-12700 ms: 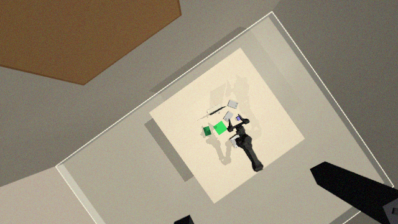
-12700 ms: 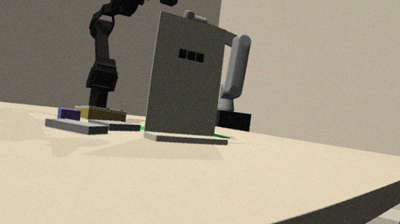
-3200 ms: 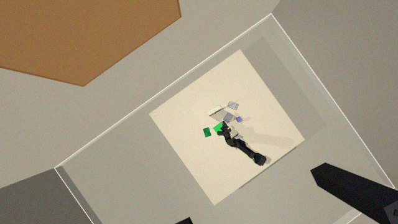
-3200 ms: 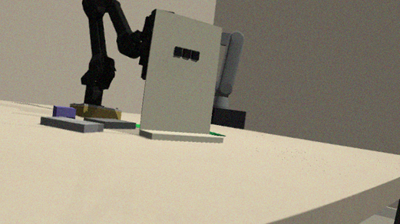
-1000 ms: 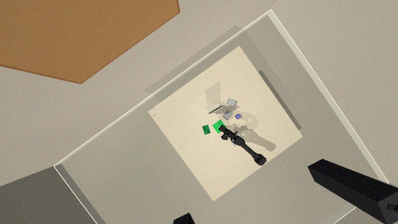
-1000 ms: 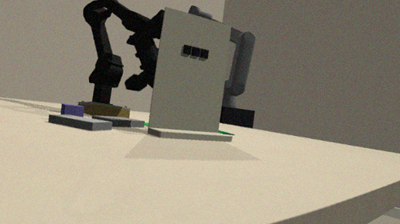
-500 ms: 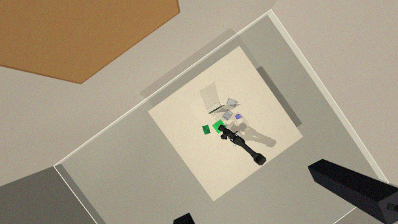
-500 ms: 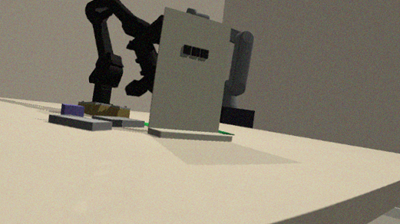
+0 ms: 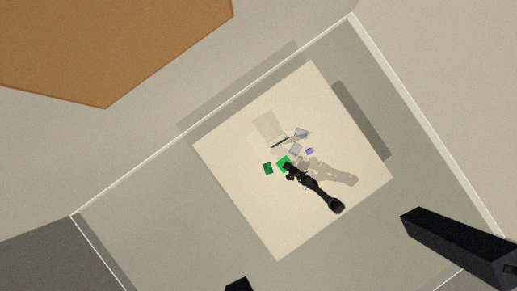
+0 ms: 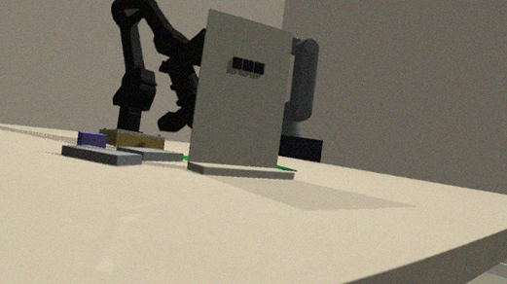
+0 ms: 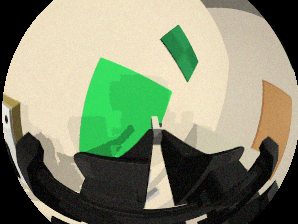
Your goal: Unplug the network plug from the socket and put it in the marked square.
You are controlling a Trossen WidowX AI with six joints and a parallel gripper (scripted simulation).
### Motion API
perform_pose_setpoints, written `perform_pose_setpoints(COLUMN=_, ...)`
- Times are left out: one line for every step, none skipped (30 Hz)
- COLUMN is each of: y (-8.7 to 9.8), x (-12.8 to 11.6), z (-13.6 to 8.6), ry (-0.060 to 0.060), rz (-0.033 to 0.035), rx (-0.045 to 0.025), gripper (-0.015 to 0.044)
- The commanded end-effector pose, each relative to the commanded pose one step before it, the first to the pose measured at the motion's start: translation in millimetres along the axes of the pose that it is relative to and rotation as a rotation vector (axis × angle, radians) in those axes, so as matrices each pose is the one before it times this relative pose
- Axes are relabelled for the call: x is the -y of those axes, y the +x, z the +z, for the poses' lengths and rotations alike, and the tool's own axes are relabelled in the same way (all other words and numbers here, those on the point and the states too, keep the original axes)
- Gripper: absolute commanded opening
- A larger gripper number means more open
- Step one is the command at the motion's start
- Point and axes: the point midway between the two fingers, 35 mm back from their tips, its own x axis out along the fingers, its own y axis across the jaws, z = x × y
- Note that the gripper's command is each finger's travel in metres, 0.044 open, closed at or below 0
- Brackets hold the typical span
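My gripper [image 11: 156, 133] points down and is shut on the plug [image 11: 155, 123], a small pale piece at the fingertips in the wrist view. The plug is out of the panel. It hangs above the table by the near right edge of the bright green marked square [image 9: 282, 163] [image 11: 100, 100]; its exact height is hard to tell. The tab cannot be made out. The upright panel [image 9: 278, 139] [image 10: 236, 120] shows a row of dark socket openings [image 10: 248, 65] in the exterior view and hides part of the gripper there.
A dark green patch [image 9: 267, 168] [image 11: 182, 54] lies beside the square. Two grey slabs [image 9: 296, 149] [image 10: 98, 155] and a purple block [image 9: 309, 151] [image 10: 92, 140] are near the panel. A yellow-brown block [image 10: 137, 140] is by the arm's base. A grey arm-like shape [image 10: 306, 81] stands behind the panel.
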Motion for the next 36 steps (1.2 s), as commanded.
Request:
perform_pose_setpoints(y=6.43, x=-8.21, z=-0.19, ry=0.0052, rz=0.00794, rx=-0.00196, gripper=0.0000)
perform_pose_setpoints(y=1.07, x=-1.02, z=0.02, ry=0.0000, rz=0.00003, rx=0.00001, gripper=0.0000)
perform_pose_setpoints(y=1.05, x=-1.03, z=0.02, ry=0.0000, rz=0.00003, rx=0.00001, gripper=0.0000)
perform_pose_setpoints(y=1.04, x=-1.04, z=0.02, ry=0.0000, rz=0.00004, rx=0.00001, gripper=0.0000)
perform_pose_setpoints(y=1.02, x=-1.05, z=0.02, ry=0.0000, rz=0.00004, rx=0.00001, gripper=0.0000)
perform_pose_setpoints(y=1.01, x=-1.05, z=0.02, ry=0.0000, rz=0.00004, rx=0.00001, gripper=0.0000)
perform_pose_setpoints(y=0.99, x=-1.06, z=0.03, ry=0.0000, rz=0.00004, rx=0.00001, gripper=0.0000)
perform_pose_setpoints(y=0.81, x=-0.88, z=0.02, ry=0.0000, rz=0.00003, rx=0.00001, gripper=0.0000)
perform_pose_setpoints(y=0.48, x=-0.53, z=0.01, ry=0.0000, rz=0.00002, rx=0.00001, gripper=0.0000)
perform_pose_setpoints(y=0.16, x=-0.18, z=0.00, ry=0.0000, rz=0.00001, rx=0.00000, gripper=0.0000)
perform_pose_setpoints(y=0.00, x=0.00, z=0.00, ry=0.0000, rz=0.00000, rx=0.00000, gripper=0.0000)
perform_pose_setpoints(y=0.00, x=0.00, z=0.00, ry=0.0000, rz=0.00000, rx=0.00000, gripper=0.0000)
perform_pose_setpoints(y=0.00, x=0.00, z=0.00, ry=0.0000, rz=0.00000, rx=0.00000, gripper=0.0000)
perform_pose_setpoints(y=0.04, x=0.19, z=0.05, ry=0.0000, rz=-0.00001, rx=0.00000, gripper=0.0000)
perform_pose_setpoints(y=0.11, x=0.27, z=0.08, ry=0.0000, rz=-0.00002, rx=0.00001, gripper=0.0000)
perform_pose_setpoints(y=0.17, x=0.26, z=0.10, ry=0.0000, rz=-0.00002, rx=0.00001, gripper=0.0000)
perform_pose_setpoints(y=0.28, x=0.24, z=0.13, ry=0.0000, rz=-0.00002, rx=0.00001, gripper=0.0000)
perform_pose_setpoints(y=0.33, x=0.13, z=0.13, ry=0.0000, rz=-0.00002, rx=0.00001, gripper=0.0000)
perform_pose_setpoints(y=0.33, x=0.02, z=0.12, ry=0.0000, rz=-0.00001, rx=0.00001, gripper=0.0000)
perform_pose_setpoints(y=0.43, x=-0.05, z=0.15, ry=0.0000, rz=-0.00001, rx=0.00002, gripper=0.0000)
perform_pose_setpoints(y=0.40, x=-0.08, z=0.13, ry=0.0000, rz=-0.00001, rx=0.00001, gripper=0.0000)
perform_pose_setpoints(y=0.36, x=-0.07, z=0.11, ry=0.0000, rz=-0.00001, rx=0.00001, gripper=0.0000)
perform_pose_setpoints(y=0.34, x=-0.06, z=0.11, ry=0.0000, rz=-0.00001, rx=0.00001, gripper=0.0000)
perform_pose_setpoints(y=0.34, x=-0.06, z=0.11, ry=0.0000, rz=-0.00001, rx=0.00001, gripper=0.0000)
perform_pose_setpoints(y=0.34, x=-0.06, z=0.11, ry=0.0000, rz=-0.00001, rx=0.00001, gripper=0.0000)
perform_pose_setpoints(y=0.35, x=-0.06, z=0.11, ry=0.0000, rz=-0.00001, rx=0.00001, gripper=0.0000)
perform_pose_setpoints(y=0.34, x=-0.05, z=0.11, ry=0.0000, rz=-0.00001, rx=0.00001, gripper=0.0000)
perform_pose_setpoints(y=0.34, x=-0.05, z=0.11, ry=0.0000, rz=-0.00001, rx=0.00001, gripper=0.0000)
perform_pose_setpoints(y=0.34, x=-0.04, z=0.11, ry=0.0000, rz=-0.00001, rx=0.00001, gripper=0.0000)
perform_pose_setpoints(y=-1.78, x=1.55, z=0.07, ry=-0.0046, rz=-0.00300, rx=0.00350, gripper=0.0000)
perform_pose_setpoints(y=0.00, x=0.00, z=0.00, ry=0.0000, rz=0.00000, rx=0.00000, gripper=0.0000)
perform_pose_setpoints(y=0.00, x=0.00, z=0.00, ry=0.0000, rz=0.00000, rx=0.00000, gripper=0.0000)
perform_pose_setpoints(y=0.00, x=0.00, z=0.00, ry=0.0000, rz=0.00000, rx=0.00000, gripper=0.0000)
perform_pose_setpoints(y=0.00, x=0.00, z=0.00, ry=0.0000, rz=0.00000, rx=0.00000, gripper=0.0000)
perform_pose_setpoints(y=0.00, x=0.00, z=0.00, ry=0.0000, rz=0.00000, rx=0.00000, gripper=0.0000)
perform_pose_setpoints(y=0.00, x=0.00, z=0.00, ry=0.0000, rz=0.00000, rx=0.00000, gripper=0.0026)
